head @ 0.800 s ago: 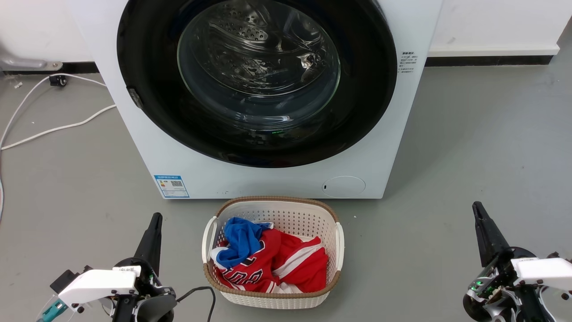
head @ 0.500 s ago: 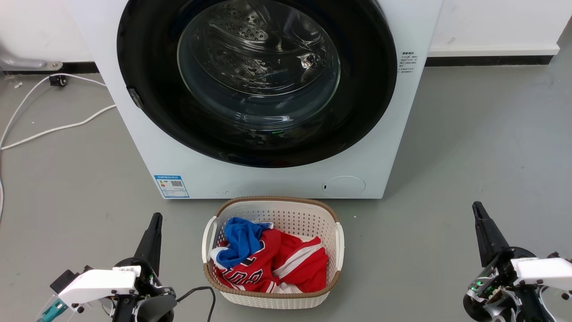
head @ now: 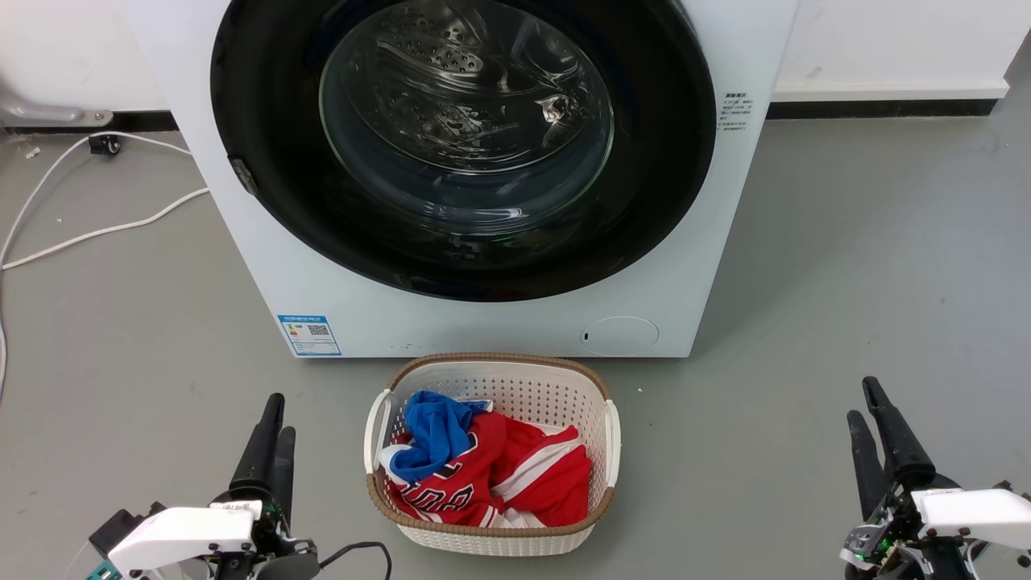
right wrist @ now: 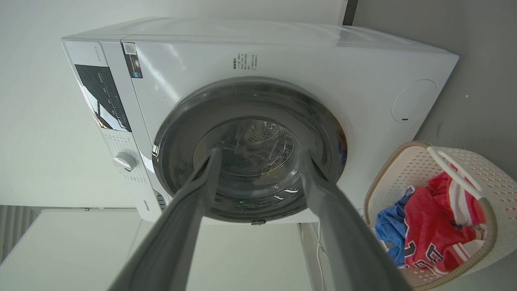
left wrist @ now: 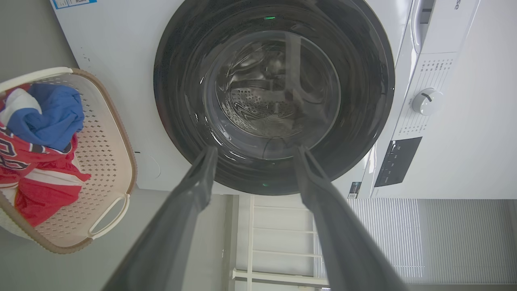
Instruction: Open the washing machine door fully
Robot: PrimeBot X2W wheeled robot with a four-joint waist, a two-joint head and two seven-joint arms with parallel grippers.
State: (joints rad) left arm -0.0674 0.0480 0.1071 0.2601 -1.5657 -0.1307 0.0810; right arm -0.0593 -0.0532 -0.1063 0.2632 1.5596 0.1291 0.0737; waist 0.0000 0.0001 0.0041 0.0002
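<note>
The washing machine door (head: 660, 161) is a glossy black ring around a bulging glass window, and it lies flat against the white machine (head: 483, 326). It also faces me in the left wrist view (left wrist: 173, 89) and the right wrist view (right wrist: 177, 161). My left gripper (head: 282, 414) is low on the left, well short of the machine, with its fingers apart and nothing between them (left wrist: 255, 149). My right gripper (head: 862, 398) is low on the right, equally far back, open and empty (right wrist: 260, 151). Neither touches the door.
A white laundry basket (head: 495, 357) with red and blue clothes (head: 483, 471) stands on the grey floor, directly in front of the machine and between my arms. White cables (head: 105, 232) trail over the floor at the left. A small latch piece (head: 244, 176) sits at the door's left edge.
Both grippers have sunk slightly lower in the head view and opened, so each now shows two fingers where one showed before. The door and basket have not moved.
</note>
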